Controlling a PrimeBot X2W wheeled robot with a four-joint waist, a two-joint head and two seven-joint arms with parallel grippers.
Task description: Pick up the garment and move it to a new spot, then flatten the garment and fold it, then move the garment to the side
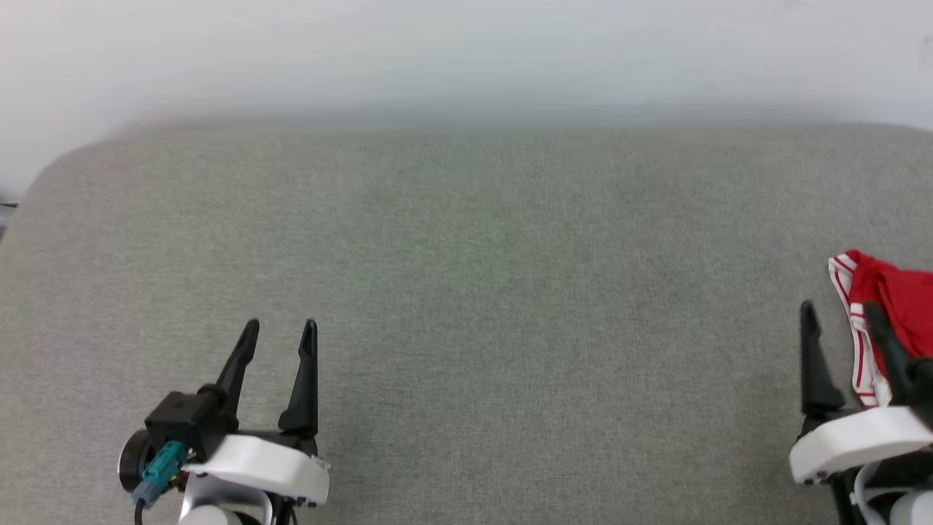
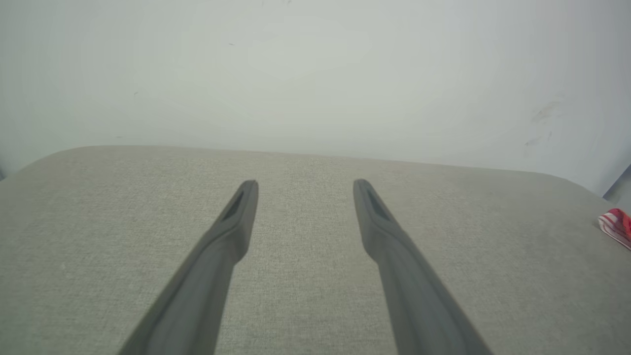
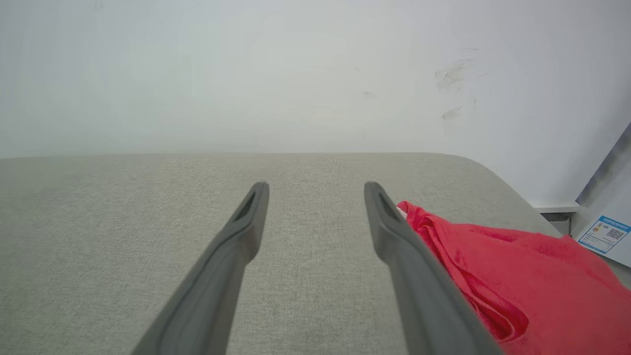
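Left hand point(image 1: 280, 326) and right hand point(image 1: 838, 310) gape empty. The crumpled red jersey T-shirt with striped trim point(image 1: 900, 292) lies at three o'clock, likely awaiting pickup.

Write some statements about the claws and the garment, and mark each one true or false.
1. The left claw is open and holds nothing. True.
2. The right claw grips the garment. False: it is open, and the garment lies beside its outer finger, not between the fingers.
3. The garment lies spread flat in front of the left claw. False: it lies bunched on the grey surface by the right claw.
4. The garment is red with red-and-white striped trim. True.
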